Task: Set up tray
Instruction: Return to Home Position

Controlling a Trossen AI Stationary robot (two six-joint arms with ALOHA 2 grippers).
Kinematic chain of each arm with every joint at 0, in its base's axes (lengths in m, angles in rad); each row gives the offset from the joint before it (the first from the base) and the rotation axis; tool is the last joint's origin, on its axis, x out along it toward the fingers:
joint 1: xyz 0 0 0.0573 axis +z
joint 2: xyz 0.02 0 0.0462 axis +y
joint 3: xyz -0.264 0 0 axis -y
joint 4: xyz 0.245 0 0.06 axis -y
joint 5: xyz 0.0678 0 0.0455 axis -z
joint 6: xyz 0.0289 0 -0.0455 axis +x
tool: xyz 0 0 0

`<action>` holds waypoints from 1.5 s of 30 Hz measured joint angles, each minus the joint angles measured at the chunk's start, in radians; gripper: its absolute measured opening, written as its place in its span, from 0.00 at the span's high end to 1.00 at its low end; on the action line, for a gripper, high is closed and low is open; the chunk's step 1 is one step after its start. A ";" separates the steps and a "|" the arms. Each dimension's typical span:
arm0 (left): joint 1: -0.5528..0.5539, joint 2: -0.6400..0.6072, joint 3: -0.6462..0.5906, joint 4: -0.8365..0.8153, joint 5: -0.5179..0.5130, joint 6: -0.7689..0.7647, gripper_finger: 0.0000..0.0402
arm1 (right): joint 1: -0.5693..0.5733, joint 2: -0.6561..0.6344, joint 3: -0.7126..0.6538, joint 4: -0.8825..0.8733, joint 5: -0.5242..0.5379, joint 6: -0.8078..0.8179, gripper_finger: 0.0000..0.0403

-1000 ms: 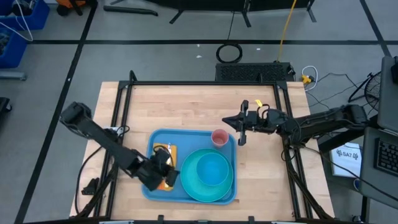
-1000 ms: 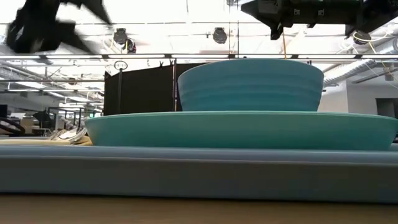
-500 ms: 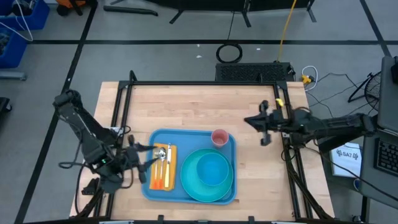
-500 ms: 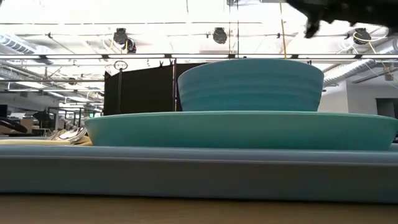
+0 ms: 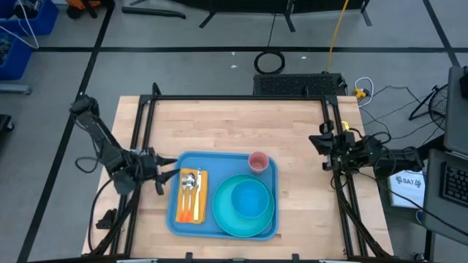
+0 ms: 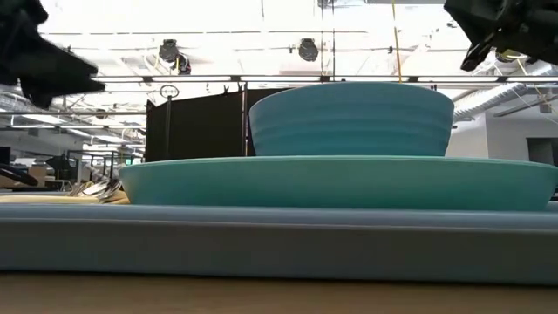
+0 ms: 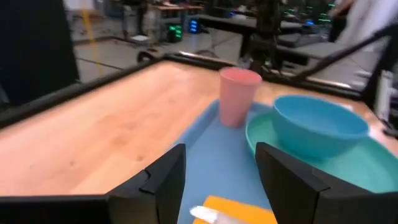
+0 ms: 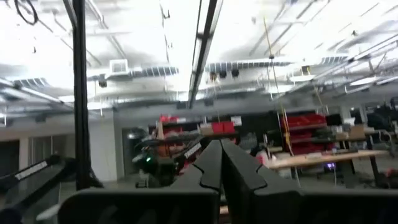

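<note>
The blue tray [image 5: 219, 164] lies flat on the wooden table. On it sit a turquoise plate [image 5: 223, 213] with a turquoise bowl [image 5: 250, 199] on top, a pink cup [image 5: 258, 161] upright at its far right corner, and an orange napkin [image 5: 191, 208] carrying cutlery [image 5: 191, 184]. My left gripper [image 5: 162, 180] hovers open just off the tray's left edge, its fingers pointing across the tray toward the cup [image 7: 238, 96] and the bowl [image 7: 317, 127]. My right gripper [image 5: 325, 148] is shut, raised at the table's right edge, far from the tray.
A black metal frame [image 5: 146, 109] borders the table on the left, far and right sides. Bare wood [image 5: 234, 124] stretches between the tray and the far edge. In the low view the tray's rim [image 6: 261, 244] fills the foreground beneath the plate [image 6: 340, 183].
My left gripper has drawn back from over the napkin on the tray toward the table's left edge, leaving the cutlery lying on the napkin. My right gripper has pulled away from beside the pink cup toward the table's right edge.
</note>
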 joint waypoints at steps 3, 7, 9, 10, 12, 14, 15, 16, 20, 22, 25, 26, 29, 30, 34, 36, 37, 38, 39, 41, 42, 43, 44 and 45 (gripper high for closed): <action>0.049 -0.111 -0.110 0.162 0.107 0.154 0.50 | 0.000 0.011 0.000 -0.011 -0.002 -0.005 1.00; 0.151 -0.243 -0.169 0.207 0.281 0.324 0.50 | 0.000 0.013 0.000 -0.014 -0.033 -0.002 1.00; 0.207 -0.292 -0.174 0.205 0.370 0.403 0.50 | 0.000 0.013 0.000 -0.016 -0.074 -0.002 1.00; 0.238 -0.313 -0.176 0.207 0.418 0.440 0.50 | 0.000 0.013 0.000 -0.024 -0.105 0.001 1.00; 0.300 -0.354 -0.176 0.200 0.510 0.491 0.50 | 0.000 0.013 0.000 -0.060 -0.159 0.005 1.00; 0.359 -0.380 -0.176 0.200 0.600 0.526 0.50 | 0.000 0.013 0.000 -0.131 -0.190 0.028 1.00; 0.387 -0.391 -0.176 0.196 0.644 0.541 0.50 | 0.000 0.014 0.000 -0.173 -0.191 0.034 1.00; 0.414 -0.401 -0.176 0.196 0.680 0.556 0.50 | 0.000 0.014 0.000 -0.216 -0.190 0.039 1.00; 0.524 -0.427 -0.176 0.175 0.777 0.563 0.50 | 0.000 0.014 0.000 -0.323 -0.208 0.052 1.00; 0.576 -0.434 -0.176 0.151 0.831 0.548 0.50 | 0.001 0.013 0.000 -0.323 -0.221 0.053 1.00; 0.645 -0.434 -0.176 0.160 0.916 0.526 0.50 | 0.000 0.013 0.000 -0.360 -0.211 0.034 1.00; 0.664 -0.434 -0.176 0.173 0.949 0.527 0.50 | 0.000 0.014 -0.004 -0.368 -0.205 0.027 1.00; 0.713 -0.435 -0.176 0.188 1.014 0.537 0.50 | 0.000 0.013 -0.025 -0.368 -0.158 0.015 1.00; 0.727 -0.434 -0.176 0.180 1.018 0.537 0.50 | 0.000 0.013 -0.030 -0.370 -0.136 0.011 1.00; 0.762 -0.433 -0.176 0.154 1.018 0.516 0.50 | 0.000 0.013 -0.038 -0.384 -0.106 0.007 1.00; 0.770 -0.433 -0.176 0.146 1.015 0.510 0.50 | 0.000 0.013 -0.038 -0.384 -0.106 0.053 1.00; 0.771 -0.433 -0.176 0.136 1.010 0.508 0.50 | 0.000 0.013 -0.039 -0.384 -0.108 0.081 1.00; 0.772 -0.433 -0.176 0.126 1.007 0.496 0.50 | 0.000 0.014 -0.039 -0.381 -0.109 0.106 1.00; 0.772 -0.432 -0.176 0.118 1.005 0.483 0.50 | 0.000 0.014 -0.039 -0.378 -0.109 0.125 1.00; 0.772 -0.432 -0.176 0.113 1.004 0.464 0.50 | 0.000 0.014 -0.040 -0.379 -0.109 0.140 1.00; 0.772 -0.432 -0.175 0.113 1.004 0.463 0.50 | 0.000 0.014 -0.040 -0.378 -0.109 0.140 1.00; 0.772 -0.432 -0.175 0.112 1.004 0.464 0.50 | 0.000 0.014 -0.040 -0.378 -0.109 0.135 1.00; 0.772 -0.432 -0.175 0.112 1.004 0.464 0.50 | 0.000 0.014 -0.040 -0.378 -0.109 0.129 1.00; 0.772 -0.432 -0.175 0.112 1.004 0.464 0.50 | 0.000 0.014 -0.041 -0.378 -0.109 0.127 1.00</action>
